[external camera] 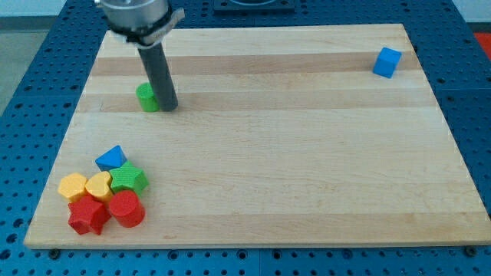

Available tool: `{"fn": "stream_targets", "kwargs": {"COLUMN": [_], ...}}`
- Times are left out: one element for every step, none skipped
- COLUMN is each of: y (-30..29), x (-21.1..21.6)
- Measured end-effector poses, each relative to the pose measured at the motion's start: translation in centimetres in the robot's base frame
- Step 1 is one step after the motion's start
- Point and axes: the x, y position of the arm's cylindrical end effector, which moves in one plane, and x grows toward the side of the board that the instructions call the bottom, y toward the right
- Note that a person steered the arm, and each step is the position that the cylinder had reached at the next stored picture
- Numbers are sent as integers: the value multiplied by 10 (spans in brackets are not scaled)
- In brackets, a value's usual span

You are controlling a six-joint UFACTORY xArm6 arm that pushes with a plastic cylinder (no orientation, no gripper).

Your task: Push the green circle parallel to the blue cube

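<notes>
The green circle (146, 97) is a short green cylinder on the wooden board at the view's upper left. My tip (169, 106) stands right against its right side, touching or nearly touching it. The blue cube (387, 62) sits far off at the view's upper right, near the board's right edge. The rod rises from the tip toward the view's top and hides part of the green circle's right edge.
A cluster of blocks lies at the view's lower left: a blue triangle-like block (112, 159), a green star (129, 179), a yellow block (73, 186), a yellow heart (98, 185), a red star (88, 215) and a red cylinder (126, 208). The wooden board (291, 153) ends at a blue pegboard.
</notes>
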Motion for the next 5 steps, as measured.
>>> {"fn": "stream_targets", "kwargs": {"y": [0,2,-1,-30,-40], "x": [-23,-8,45,48,25]}}
